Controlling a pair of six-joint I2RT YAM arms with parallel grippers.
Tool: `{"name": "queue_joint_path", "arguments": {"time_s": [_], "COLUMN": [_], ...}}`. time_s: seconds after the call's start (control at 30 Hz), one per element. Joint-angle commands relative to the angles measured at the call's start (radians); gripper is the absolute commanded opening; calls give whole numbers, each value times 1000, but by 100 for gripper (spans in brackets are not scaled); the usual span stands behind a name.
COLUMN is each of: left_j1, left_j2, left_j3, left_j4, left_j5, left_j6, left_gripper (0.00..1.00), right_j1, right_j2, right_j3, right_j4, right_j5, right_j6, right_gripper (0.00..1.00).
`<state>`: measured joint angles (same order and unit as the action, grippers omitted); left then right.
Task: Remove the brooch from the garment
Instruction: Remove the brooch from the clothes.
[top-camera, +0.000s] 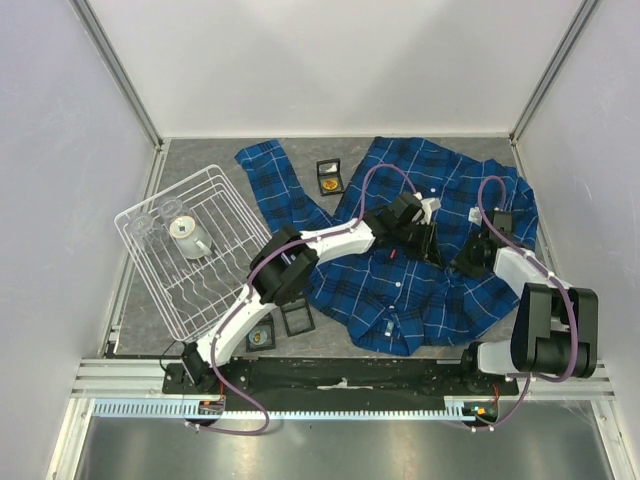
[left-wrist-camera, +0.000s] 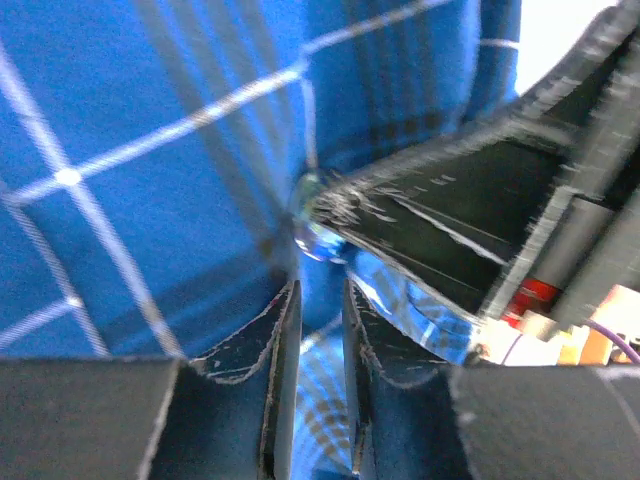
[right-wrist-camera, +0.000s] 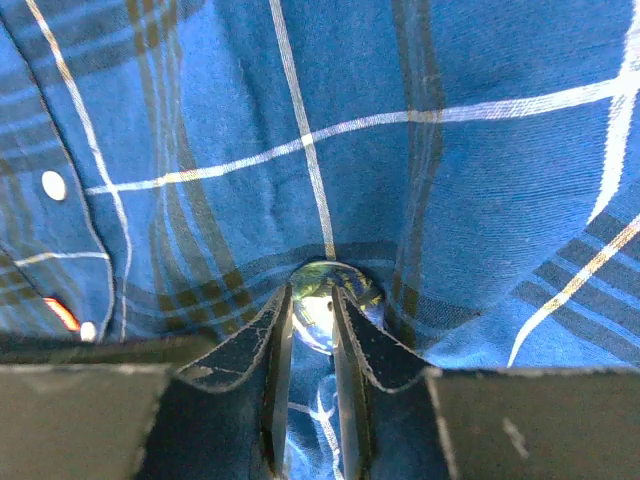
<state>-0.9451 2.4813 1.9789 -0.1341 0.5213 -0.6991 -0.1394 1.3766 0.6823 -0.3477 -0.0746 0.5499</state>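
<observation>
The garment (top-camera: 400, 290), a blue plaid shirt, lies spread on the table. The brooch (right-wrist-camera: 316, 272) is a round glassy piece pinned to it; it is hidden between the arms in the top view. My right gripper (right-wrist-camera: 312, 288) is nearly closed at the brooch, its jaws close together with the brooch beyond their tips; in the top view it is on the shirt's right half (top-camera: 468, 258). My left gripper (left-wrist-camera: 320, 292) is nearly closed with a fold of shirt between its jaws, just below the brooch (left-wrist-camera: 312, 238). In the top view the left gripper (top-camera: 430, 242) is close beside the right one.
A white wire dish rack (top-camera: 170, 290) holding a white cup (top-camera: 188, 235) stands at the left. Small black framed boxes lie beyond the shirt (top-camera: 329, 177) and near the left arm (top-camera: 297, 318). White buttons (right-wrist-camera: 54, 185) run down the shirt.
</observation>
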Motion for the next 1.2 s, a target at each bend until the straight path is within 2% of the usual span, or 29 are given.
{"name": "queue_joint_path", "arguments": {"time_s": [0.0,0.17,0.2,0.27,0.43,0.5,0.57,0.6,0.63,0.7,0.73,0.83,0.87,0.9,0.97,1.0,1.17], "left_j1": [23,37,39,43,39,34,29,29,29,31,32,31,31,31,31,31,22], "left_j2": [62,120,122,120,93,79,59,54,47,33,22,-57,-97,-117,-142,-156,-144], "left_j3": [61,118,118,117,115,116,117,117,117,112,94,39,22,6,-25,-32,-63], "left_j4": [-42,-111,-114,-139,-176,-179,-185,-183,-186,-199,-200,-197,-197,-197,-197,-197,-156], "left_j5": [-44,-63,-67,-87,-86,-64,-47,-21,-6,9,13,-3,-15,-30,-37,-30,37], "left_j6": [30,38,42,62,96,102,95,87,76,47,40,53,70,78,88,85,47], "left_gripper": [30,36,36,37,43,46,51,53,53,53,51,38,37,36,34,33,30], "right_j1": [-3,-3,-3,-3,-2,26,84,115,133,208,221,251,262,268,303,316,325], "right_j2": [-31,-117,-119,-102,-60,-57,-63,-67,-68,-51,-39,-11,-16,-16,-4,-2,42], "right_j3": [-36,-78,-90,-99,-99,-73,-46,-14,0,40,54,85,88,94,109,121,111], "right_j4": [0,-28,-27,-30,-2,3,-26,-37,-46,-82,-100,-145,-149,-148,-146,-145,-102], "right_j5": [70,154,160,168,79,79,154,188,259,305,330,424,458,470,480,490,469], "right_j6": [53,67,64,44,10,-14,-36,-59,-67,-70,-67,-62,-61,-65,-91,-97,-108], "right_gripper": [31,40,45,47,60,65,68,72,74,77,78,75,71,62,55,48,45]}}
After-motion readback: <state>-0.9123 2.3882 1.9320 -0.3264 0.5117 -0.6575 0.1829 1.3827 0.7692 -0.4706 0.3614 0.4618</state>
